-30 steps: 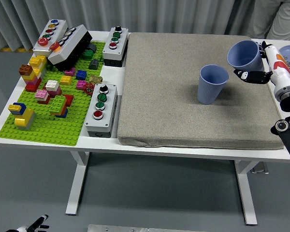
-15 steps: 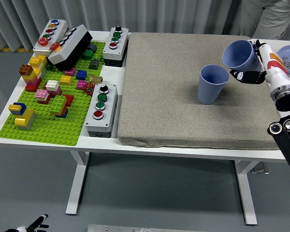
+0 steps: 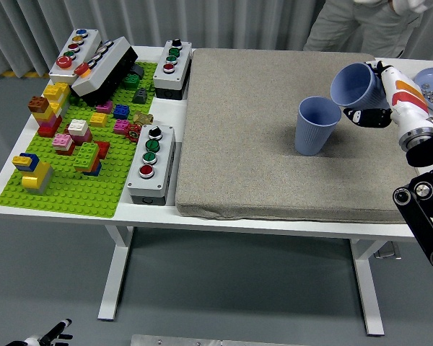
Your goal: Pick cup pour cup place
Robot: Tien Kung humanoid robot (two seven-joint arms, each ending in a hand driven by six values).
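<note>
Head view, right hand: the right hand [image 3: 372,101] comes in from the table's right edge, its fingers wrapped around a blue cup [image 3: 355,84] held in the air.
Held cup: tilted, its open mouth facing left and toward the camera, just up and right of a second blue cup [image 3: 317,125]; whether the two touch cannot be told.
Standing cup: upright on the grey mat [image 3: 289,130], in its right half, about midway between far and near edges.
Shapes and surfaces: both cups are smooth, tapered, matte blue; the mat is a coarse, fabric-like rectangle covering most of the white table [image 3: 79,213].
Left side: a green brick baseplate [image 3: 72,184] with coloured blocks, and grey button boxes [image 3: 151,163] along the mat's left edge.
Open room: the mat's left half and near strip lie bare.
Far right corner: a pale blue plate [image 3: 431,78] with small pieces.
Far edge: a person [image 3: 353,25] stands there, hands partly visible.
</note>
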